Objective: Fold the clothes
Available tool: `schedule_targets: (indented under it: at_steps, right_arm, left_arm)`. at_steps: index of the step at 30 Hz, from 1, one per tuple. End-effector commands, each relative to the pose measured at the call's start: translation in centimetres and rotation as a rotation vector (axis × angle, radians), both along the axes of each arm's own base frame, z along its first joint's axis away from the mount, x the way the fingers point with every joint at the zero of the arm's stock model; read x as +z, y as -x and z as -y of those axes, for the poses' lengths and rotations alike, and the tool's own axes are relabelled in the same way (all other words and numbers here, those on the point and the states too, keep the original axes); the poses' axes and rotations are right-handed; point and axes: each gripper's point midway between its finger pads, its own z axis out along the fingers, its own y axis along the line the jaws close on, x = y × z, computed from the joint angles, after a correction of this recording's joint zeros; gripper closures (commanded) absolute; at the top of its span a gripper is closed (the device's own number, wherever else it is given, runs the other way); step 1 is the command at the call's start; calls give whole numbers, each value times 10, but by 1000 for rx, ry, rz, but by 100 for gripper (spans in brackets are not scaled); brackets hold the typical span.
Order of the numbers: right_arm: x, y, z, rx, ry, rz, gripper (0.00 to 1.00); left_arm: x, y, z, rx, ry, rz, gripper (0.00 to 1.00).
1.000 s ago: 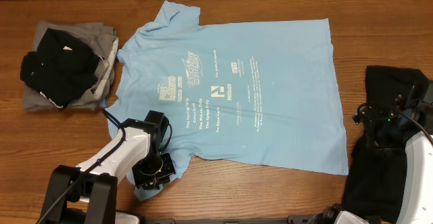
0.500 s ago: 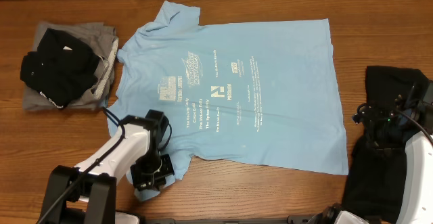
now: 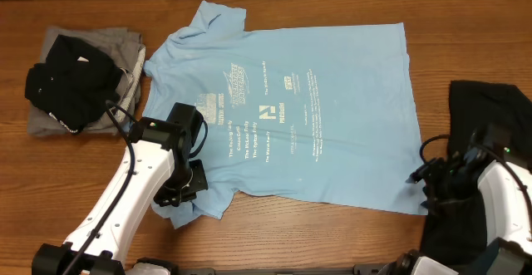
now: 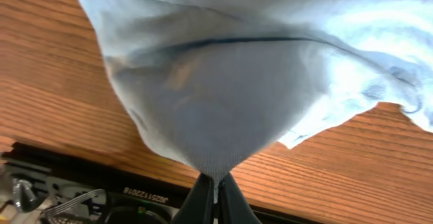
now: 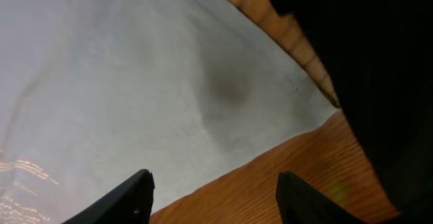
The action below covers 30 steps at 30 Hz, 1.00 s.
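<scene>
Sky-blue T-shirt (image 3: 332, 84) lies spread flat, sleeve (image 3: 209, 202) pinched by left hand (image 4: 215, 185).

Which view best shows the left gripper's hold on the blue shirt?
Left wrist: the left gripper is shut on a pinched peak of the blue shirt, with the fabric tented above it. Overhead, the arm hides the fingers. Right wrist shows only a hem corner of the shirt.
</scene>
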Motion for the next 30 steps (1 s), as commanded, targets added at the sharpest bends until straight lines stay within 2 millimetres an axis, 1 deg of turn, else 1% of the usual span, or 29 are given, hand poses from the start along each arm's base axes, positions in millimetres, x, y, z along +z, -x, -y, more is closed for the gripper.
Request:
schedule_targets:
  at_steps: [1, 4, 8, 10, 11, 14, 16, 18, 21, 23, 28, 29, 30]
  right_arm:
    - [-16, 13, -11, -90, -48, -49, 39]
    - [-32, 24, -16, -146, -56, -78, 48]
    - [-49, 32, -20, -202, -54, -95, 56]
    - [-55, 34, -21, -213, -51, -92, 58]
    - [-59, 31, -18, -212, -34, -71, 67]
    - [-59, 27, -12, -193, -5, -50, 79]
    - [-53, 23, -9, -152, 2, -35, 92]
    - [-47, 20, -4, -138, 19, -39, 96]
    - [-31, 13, 5, -92, 48, -35, 96]
    - [-15, 7, 9, -58, 56, -23, 96]
    - [19, -4, 13, -45, 78, 37, 96]
    - [28, -5, 13, -46, 86, 56, 96]
    - [32, -5, 14, -46, 91, 64, 96]
  left_arm:
    - [7, -8, -7, 5, -33, 39, 96]
    - [9, -8, -6, 6, -33, 42, 96]
    - [11, -10, -6, 5, -32, 47, 96]
    - [13, -11, -6, 5, -31, 50, 96]
    - [15, -12, -6, 5, -33, 52, 96]
    - [17, -12, -7, 4, -38, 51, 96]
    - [19, -10, -8, 4, -43, 47, 96]
    - [22, -10, -10, 6, -49, 48, 96]
    - [31, -10, -16, 29, -55, 62, 96]
    - [39, -9, -21, 58, -53, 76, 96]
    - [62, -7, -36, 127, -51, 133, 96]
    - [69, -5, -41, 142, -59, 149, 96]
    - [73, -4, -44, 149, -66, 158, 96]
